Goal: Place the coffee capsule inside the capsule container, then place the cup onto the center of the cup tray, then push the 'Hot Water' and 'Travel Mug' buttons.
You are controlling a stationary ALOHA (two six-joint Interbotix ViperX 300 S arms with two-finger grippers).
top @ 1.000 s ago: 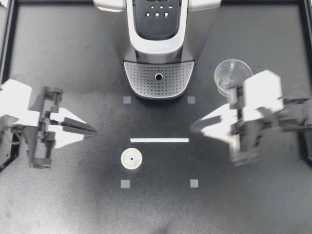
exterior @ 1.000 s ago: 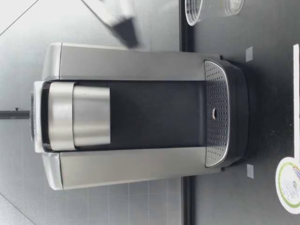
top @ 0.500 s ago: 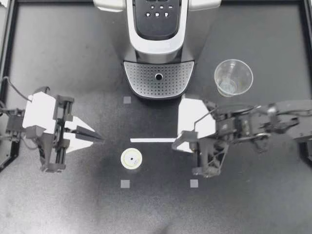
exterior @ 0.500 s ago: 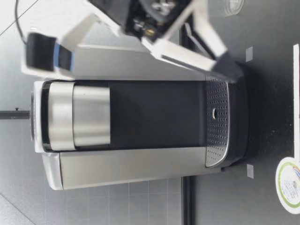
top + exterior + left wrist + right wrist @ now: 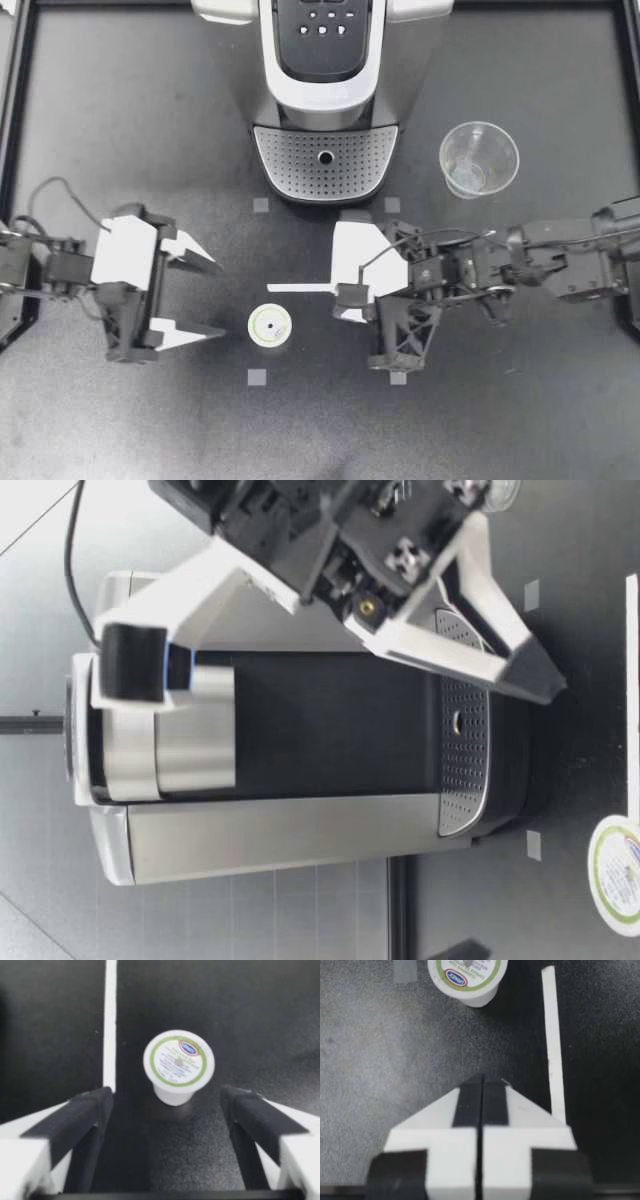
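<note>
Black worktop [image 5: 120,120]: coffee capsule [image 5: 270,326] upright just ahead of my spread left gripper [image 5: 218,297], best straddled squarely before pinching; my right gripper [image 5: 345,297] pressed together, near.

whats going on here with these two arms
Two robot arms are working at a coffee machine. The left tool is open, with the coffee capsule standing on the table just ahead of it, not yet gripped. The right tool is shut and empty, pointing at the capsule from the other side. The clear cup stands on the table beside the machine; the cup tray is bare.
</note>
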